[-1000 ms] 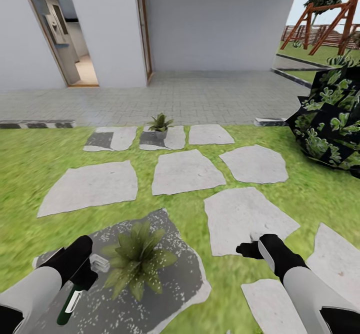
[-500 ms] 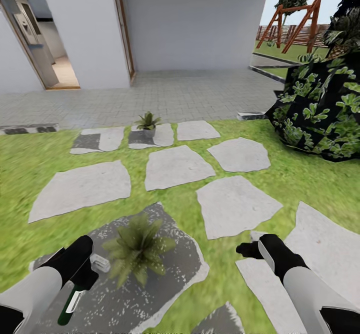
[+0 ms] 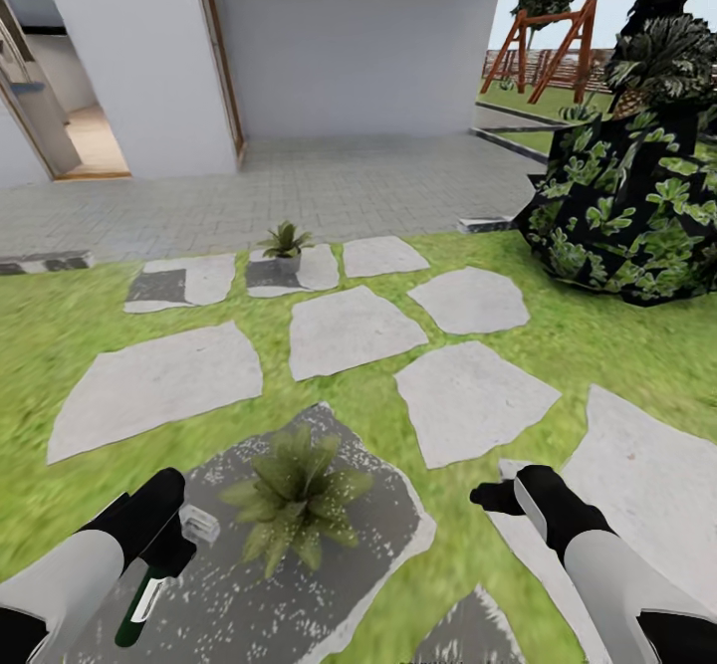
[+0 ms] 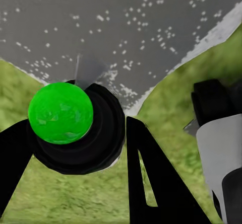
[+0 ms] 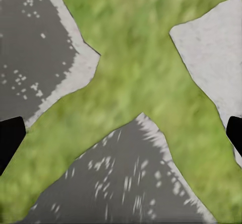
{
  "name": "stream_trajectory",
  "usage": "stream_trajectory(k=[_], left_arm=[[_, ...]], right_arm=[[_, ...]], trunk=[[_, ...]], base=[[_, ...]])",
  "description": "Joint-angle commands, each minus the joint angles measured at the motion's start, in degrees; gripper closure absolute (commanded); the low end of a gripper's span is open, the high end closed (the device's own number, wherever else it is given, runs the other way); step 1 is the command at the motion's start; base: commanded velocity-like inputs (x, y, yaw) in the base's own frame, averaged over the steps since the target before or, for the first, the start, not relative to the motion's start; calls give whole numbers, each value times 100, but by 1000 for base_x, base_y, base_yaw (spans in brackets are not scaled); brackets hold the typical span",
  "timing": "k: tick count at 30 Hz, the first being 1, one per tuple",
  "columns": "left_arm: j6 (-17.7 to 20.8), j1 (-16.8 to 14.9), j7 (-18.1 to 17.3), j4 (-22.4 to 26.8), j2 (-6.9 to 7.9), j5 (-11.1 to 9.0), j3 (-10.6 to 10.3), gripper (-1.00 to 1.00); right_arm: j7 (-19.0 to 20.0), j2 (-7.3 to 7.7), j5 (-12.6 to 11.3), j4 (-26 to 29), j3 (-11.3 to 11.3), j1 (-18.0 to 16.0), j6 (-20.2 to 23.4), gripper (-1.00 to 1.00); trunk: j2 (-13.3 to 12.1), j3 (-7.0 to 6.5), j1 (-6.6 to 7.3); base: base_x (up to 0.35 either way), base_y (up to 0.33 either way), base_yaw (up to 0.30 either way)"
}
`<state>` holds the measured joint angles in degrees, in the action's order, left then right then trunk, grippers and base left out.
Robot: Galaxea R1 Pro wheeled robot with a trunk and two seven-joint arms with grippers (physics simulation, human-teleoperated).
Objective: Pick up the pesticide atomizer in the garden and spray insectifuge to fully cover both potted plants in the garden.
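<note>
In the head view my left gripper (image 3: pixel 164 535) is shut on the pesticide atomizer (image 3: pixel 136 612). Its dark green body hangs downward and its white nozzle head (image 3: pixel 199 523) points toward the near potted plant (image 3: pixel 299 500). That plant stands on a dark, speckled stone slab (image 3: pixel 378 545) just right of the gripper. The second potted plant (image 3: pixel 286 241) sits far ahead at the lawn's edge. The left wrist view shows the atomizer's bright green round end (image 4: pixel 60 112) between the black fingers (image 4: pixel 143 163). My right gripper (image 3: pixel 498 497) hovers open over grass and slabs, holding nothing (image 5: pixel 122 133).
Pale stone slabs (image 3: pixel 344 331) lie across the green lawn. A big dark leafy bush (image 3: pixel 627 216) stands at the right, with a wooden swing frame (image 3: pixel 543 47) behind it. Ahead are a paved terrace (image 3: pixel 349 186), a white house wall and an open doorway (image 3: pixel 70 136).
The whole view has swung to the right, so the bush and the doorway sit further left in the picture. Both arms keep the same pose, and the atomizer stays in my left gripper.
</note>
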<state>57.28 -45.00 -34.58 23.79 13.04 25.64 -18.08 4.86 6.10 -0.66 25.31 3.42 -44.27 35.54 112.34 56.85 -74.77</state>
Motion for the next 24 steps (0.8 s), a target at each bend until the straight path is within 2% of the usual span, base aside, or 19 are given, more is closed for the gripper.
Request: stream_trajectory(k=[1,9,21,24], left_arm=[[3,0,-58,12,5,55,-22,100],[3,2,-58,12,5,55,-28,100],[2,7,-55,12,5,55,-27,100],[2,3,-57,12,5,55,-21,100]], right_arm=[[15,-3,-5,9,27,-3,32,-100],[15,-3,-5,9,27,-3,32,-100],[15,1,-5,9,27,-3,32,-100],[15,-1,-5,9,27,-3,32,-100]], trunk=[[2,5,1],[2,5,1],[2,5,1],[2,5,1]], base=[[0,336,-268],[0,287,-269],[0,16,-267],[0,24,-142]])
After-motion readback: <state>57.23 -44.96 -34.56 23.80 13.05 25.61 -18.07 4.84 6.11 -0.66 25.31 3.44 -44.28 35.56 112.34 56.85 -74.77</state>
